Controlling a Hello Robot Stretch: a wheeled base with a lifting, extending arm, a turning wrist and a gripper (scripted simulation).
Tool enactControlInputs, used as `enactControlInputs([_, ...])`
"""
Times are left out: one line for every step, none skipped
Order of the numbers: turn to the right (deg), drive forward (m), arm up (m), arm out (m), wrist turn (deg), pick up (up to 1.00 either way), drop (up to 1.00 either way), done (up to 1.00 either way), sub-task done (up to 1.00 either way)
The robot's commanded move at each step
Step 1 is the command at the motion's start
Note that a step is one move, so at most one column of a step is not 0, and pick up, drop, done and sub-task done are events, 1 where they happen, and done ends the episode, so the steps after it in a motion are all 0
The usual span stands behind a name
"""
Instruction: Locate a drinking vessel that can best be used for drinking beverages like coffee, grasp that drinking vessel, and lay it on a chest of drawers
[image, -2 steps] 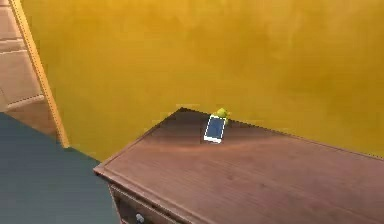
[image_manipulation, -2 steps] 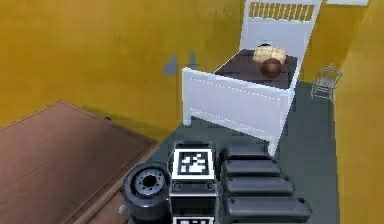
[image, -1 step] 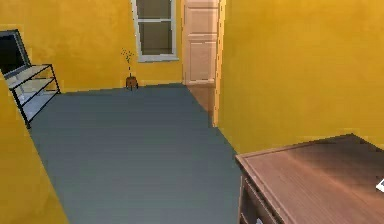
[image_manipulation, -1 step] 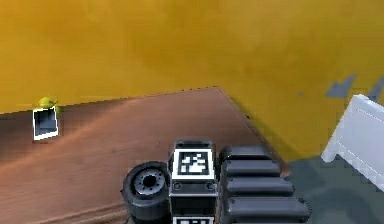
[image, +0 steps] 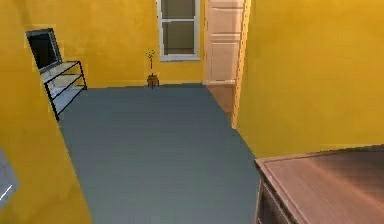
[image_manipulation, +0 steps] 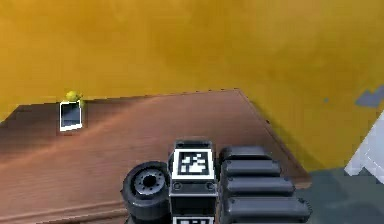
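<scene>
Where the drinking vessel is I cannot tell; the wooden top (image_manipulation: 180, 120), probably the chest of drawers, carries a yellow blob (image_manipulation: 72, 97) and a white flat thing (image_manipulation: 70, 116), both beyond the hand (image_manipulation: 148, 186) toward the arm side view's left; whether the hand holds anything I cannot tell.
</scene>
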Motion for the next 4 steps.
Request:
enactControlInputs([0.0,0.55,0.00,0.00,0.0,0.00,0.00,0.00,0.00])
enactControlInputs([18.0,0.00,0.00,0.00,0.0,0.00,0.00,0.00,0.00])
enactControlInputs([0.0,0.40,0.00,0.00,0.0,0.00,0.00,0.00,0.00])
enactControlInputs([3.0,0.00,0.00,0.00,0.0,0.00,0.00,0.00,0.00])
